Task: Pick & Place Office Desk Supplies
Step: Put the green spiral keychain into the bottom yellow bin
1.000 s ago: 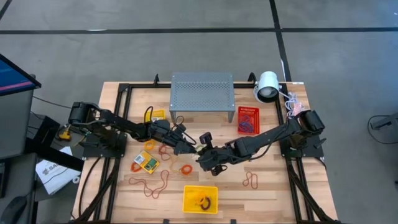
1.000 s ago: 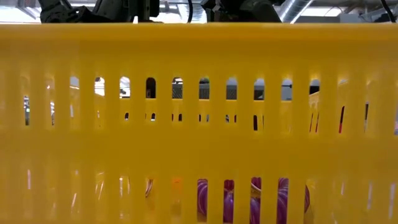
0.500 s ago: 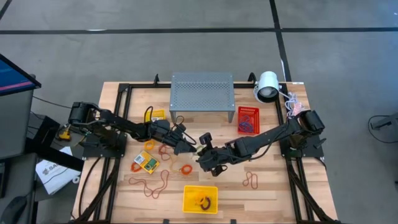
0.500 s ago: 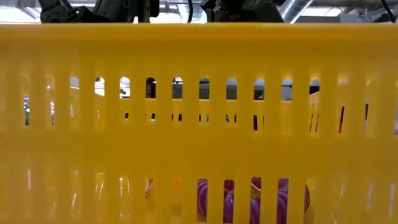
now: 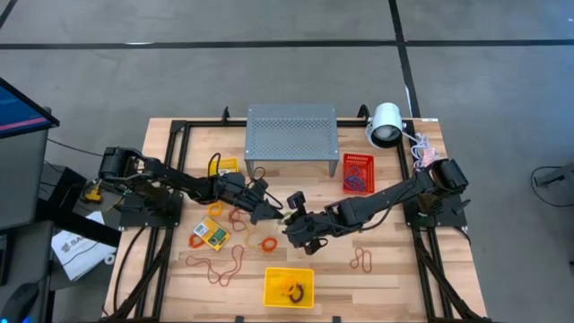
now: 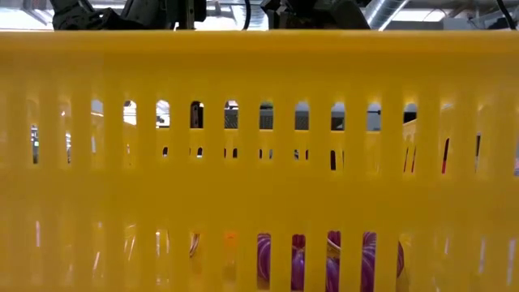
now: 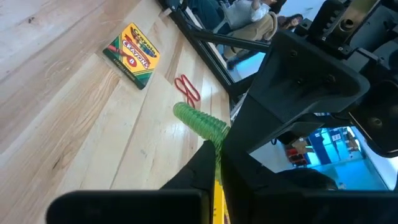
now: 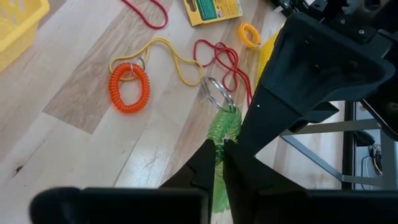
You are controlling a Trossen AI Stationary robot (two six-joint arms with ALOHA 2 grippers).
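Nearest me, the yellow basket [image 5: 269, 274] is sitting at the front edge of the table [image 5: 395, 269], with a dark coil and something purple already lying inside. Just behind it, an orange coil [image 5: 265, 243] and loose red bands [image 5: 218, 265] are waiting on the wood, with a crayon box [image 5: 210, 234] off to the basket's left.

A little farther behind the basket, the two hands are meeting tip to tip. The left hand [image 5: 272, 213] has just been closing: a moment ago its fingers were standing apart, and now they are pinching one end of the green coil [image 7: 198, 119]. The right hand [image 5: 291, 224] is gripping the same green coil near its metal ring [image 8: 217, 93], so the coil is hanging between both, above the table and behind the basket.

To me this is looking like a hand-over reaching its midpoint: the left hand is now sharing the hold, so the right one could release. It is just starting to let go.

Farthest from the basket, the red basket [image 5: 357, 172] and the grey stand [image 5: 291, 131] are standing untouched.
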